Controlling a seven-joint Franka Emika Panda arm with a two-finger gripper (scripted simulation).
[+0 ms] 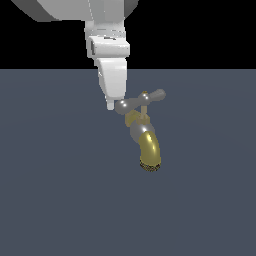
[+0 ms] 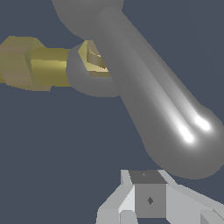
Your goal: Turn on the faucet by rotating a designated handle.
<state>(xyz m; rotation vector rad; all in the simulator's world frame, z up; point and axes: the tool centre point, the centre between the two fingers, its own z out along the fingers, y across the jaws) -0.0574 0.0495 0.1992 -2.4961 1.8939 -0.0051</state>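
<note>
Flat slate-blue worktop under a black backdrop, nothing else around. Handle sits mid-scene, a slim silver-grey crossbar w/ two bulbous ends, tilted, one end higher toward the exterior view's right. It's centred on a thin brass stem. I judge it rigid metal, polished and prob. slippery; glossy highlights in the wrist view say a smooth rounded surface. It should pivot about the stem, so best contact is near a bulb end for max leverage, not mid-bar.

Below it, the faucet: silver collar, gold curved spout, dark mesh mouth facing down. Looks solid, fixed, no give.

My pincer hangs just beside the lower bulb, on the exterior view's left, touching or nearly so; can't tell which. Fingers open or closed: can't tell either.
</note>
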